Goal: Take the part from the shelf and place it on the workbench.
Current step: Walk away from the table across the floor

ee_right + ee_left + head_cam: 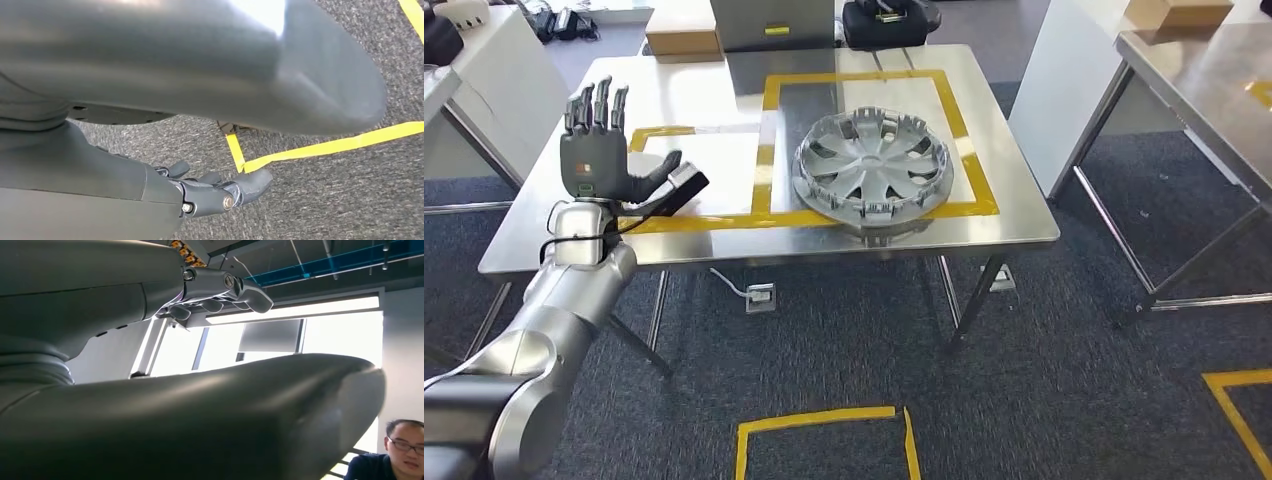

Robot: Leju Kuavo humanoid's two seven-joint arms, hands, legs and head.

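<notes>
One robot hand, the left robot hand (596, 150), is raised over the near left part of the surface (704, 85), with its fingers spread and straight and nothing in them. To its right, well apart from it, the silver wheel cover (873, 170) lies flat inside the yellow tape frame (864, 78), with its near rim just over the tape line. I judge it to be light, thin plastic, stiff but easy to crack at the small clips. Its face looks smooth and perhaps slippery, so the rim or a spoke opening seems the best place to hold. The surface edge is close beyond the cover on the right; there is more free room to the left. The right robot hand (210, 192) hangs over the carpet floor (325, 200), holding nothing, fingers loosely bent.
</notes>
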